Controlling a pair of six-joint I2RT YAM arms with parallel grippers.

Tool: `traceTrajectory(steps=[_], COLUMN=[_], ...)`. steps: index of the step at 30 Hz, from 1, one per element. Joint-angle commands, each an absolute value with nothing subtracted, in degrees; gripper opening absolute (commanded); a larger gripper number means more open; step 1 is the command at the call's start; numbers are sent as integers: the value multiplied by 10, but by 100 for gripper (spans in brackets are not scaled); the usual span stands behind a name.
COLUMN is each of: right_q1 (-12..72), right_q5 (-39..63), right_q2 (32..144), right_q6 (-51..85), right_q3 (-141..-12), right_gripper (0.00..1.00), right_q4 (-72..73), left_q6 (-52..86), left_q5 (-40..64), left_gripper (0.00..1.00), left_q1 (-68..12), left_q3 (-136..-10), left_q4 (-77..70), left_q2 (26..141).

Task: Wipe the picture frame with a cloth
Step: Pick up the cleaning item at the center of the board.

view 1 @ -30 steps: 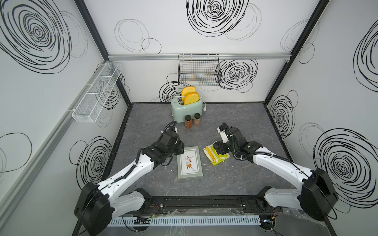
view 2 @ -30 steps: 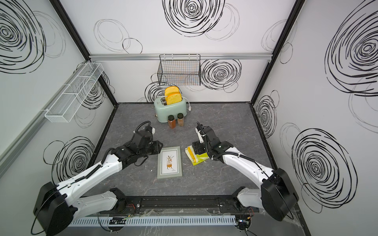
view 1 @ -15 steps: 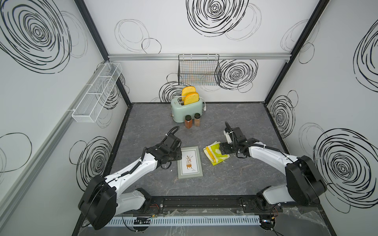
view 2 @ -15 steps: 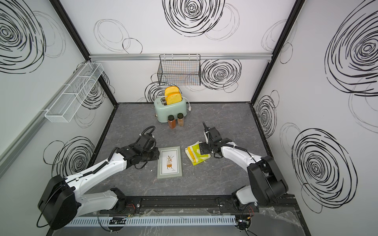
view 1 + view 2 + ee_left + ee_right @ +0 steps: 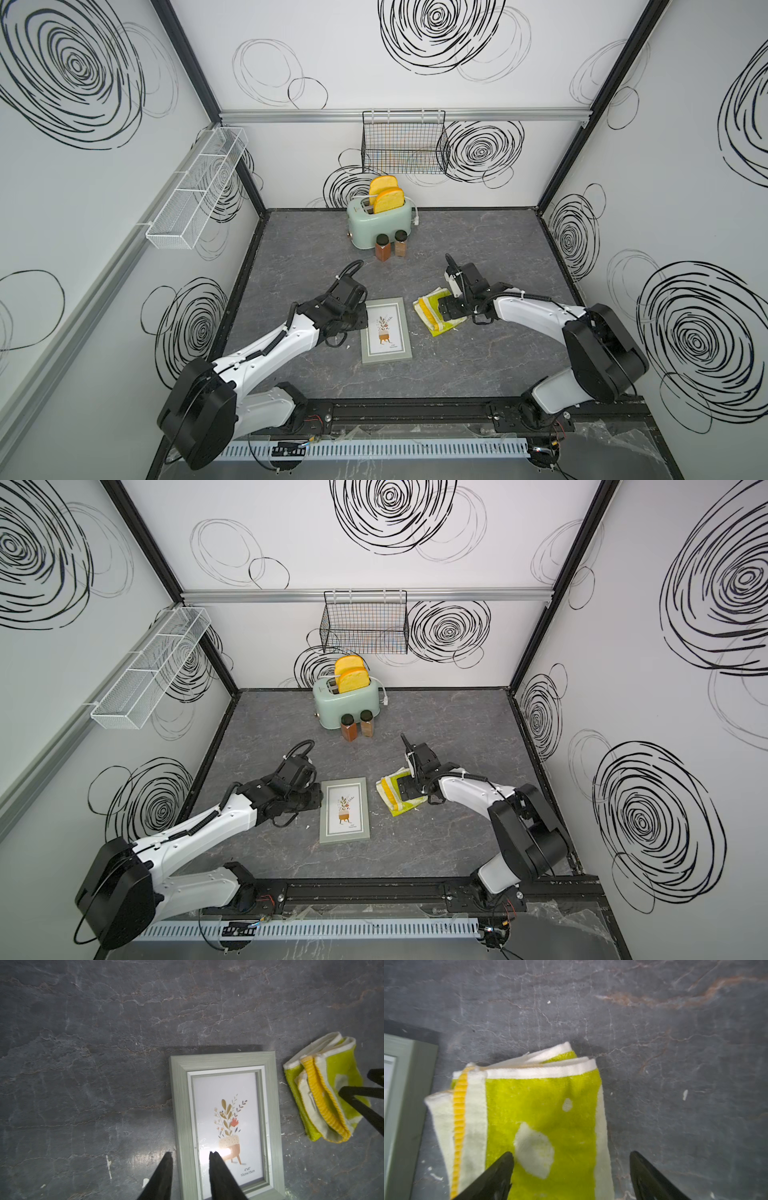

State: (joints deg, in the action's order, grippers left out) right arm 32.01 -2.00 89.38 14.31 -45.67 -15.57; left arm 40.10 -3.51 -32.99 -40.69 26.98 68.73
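1. The left end effector [image 5: 190, 1153] straddles a side rail of the picture frame [image 5: 226, 1126], fingers narrowly apart; pinching unclear.
2. The right end effector [image 5: 571, 1159], spread wide, hovers over the folded cloth [image 5: 542, 1105] beside it.
3. One picture frame, one cloth.

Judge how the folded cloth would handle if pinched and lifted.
The cloth looks like soft terry, so probably floppy and light. Its loose stacked folds would likely sag open. Pushed across the table, it may bunch rather than slide.
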Motion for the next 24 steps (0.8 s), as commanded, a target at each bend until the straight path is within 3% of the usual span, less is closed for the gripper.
traceTrajectory(steps=[1, 4, 6, 7, 10, 12, 14, 16, 19, 24], right_q1=[322, 323, 324, 324, 327, 331, 334, 336, 338, 339], right_q5=[-10, -10, -16, -22, -44, -46, -36, -22, -23, -45], right_q2=[917, 938, 955, 964, 984, 992, 995, 994, 985, 923], right_q6=[152, 149, 148, 149, 163, 169, 177, 181, 193, 206], right_q3=[-447, -452, -458, -462, -473, -474, -470, -459, -450, -456], right_gripper=[91, 93, 87, 79, 34, 21, 20, 0, 0, 0], right_q4=[-129, -137, -151, -163, -200, -217, -221, -214, -209, -210], left_q6=[410, 410, 410, 411, 410, 409, 409, 410, 416, 413], left_q5=[-34, -30, -23, -20, -16, -16, -12, -3, 10, 9], left_gripper=[36, 36, 36, 36, 36, 36, 36, 37, 38, 49], left_q1=[-324, -318, -313, -311, -305, -302, -299, -293, -286, -293], left_q3=[-398, -389, -384, -383, -382, -380, -374, -367, -353, -340], left_q4=[263, 258, 253, 251, 250, 249, 244, 241, 241, 242], left_q2=[668, 659, 655, 653, 652, 649, 649, 655, 669, 683])
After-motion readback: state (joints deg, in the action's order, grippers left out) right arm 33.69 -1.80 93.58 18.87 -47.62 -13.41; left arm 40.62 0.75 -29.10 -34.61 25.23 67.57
